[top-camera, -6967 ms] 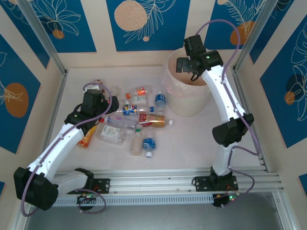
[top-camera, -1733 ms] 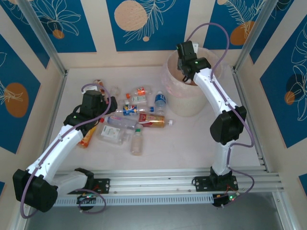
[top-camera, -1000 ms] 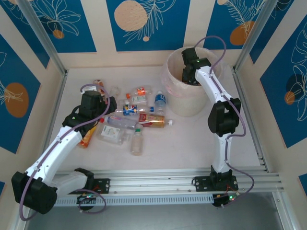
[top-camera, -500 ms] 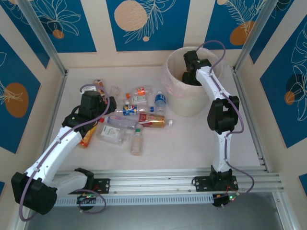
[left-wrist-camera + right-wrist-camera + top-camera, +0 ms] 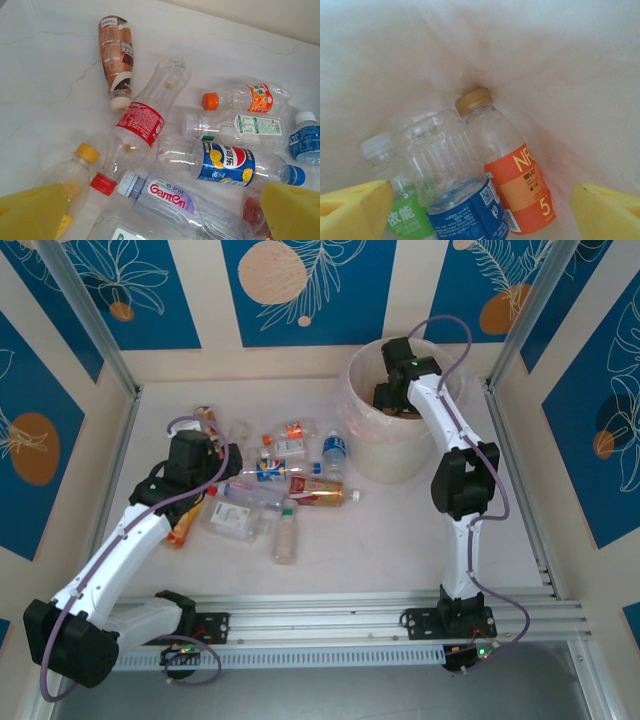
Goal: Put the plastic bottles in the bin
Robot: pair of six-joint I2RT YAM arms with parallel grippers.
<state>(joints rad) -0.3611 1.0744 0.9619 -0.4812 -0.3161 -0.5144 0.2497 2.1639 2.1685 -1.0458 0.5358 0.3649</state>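
Several plastic bottles (image 5: 285, 480) lie in a heap on the white table, left of the bin (image 5: 390, 458). My left gripper (image 5: 226, 462) hovers open over the heap. Between and beyond its yellow fingertips (image 5: 32, 212) lie a Ganten bottle (image 5: 175, 197), a blue-labelled one (image 5: 225, 162) and a red-labelled one (image 5: 142, 122). My right gripper (image 5: 386, 398) reaches down inside the bin, open. Under it a blue-labelled bottle (image 5: 462, 210) rests on an orange-labelled one (image 5: 520, 185) and a green-labelled one (image 5: 405, 215), clear of both pads (image 5: 355, 207).
An orange bottle (image 5: 180, 530) lies beside the left forearm. A brown-labelled bottle (image 5: 116, 55) sits at the heap's far left edge. Patterned walls and metal posts (image 5: 95, 330) close in the table, and a rail (image 5: 330, 625) runs along the near edge.
The right gripper has opened inside the bin and let go of the blue-labelled bottle, which earlier lay at the heap's near edge. The left arm has barely moved.
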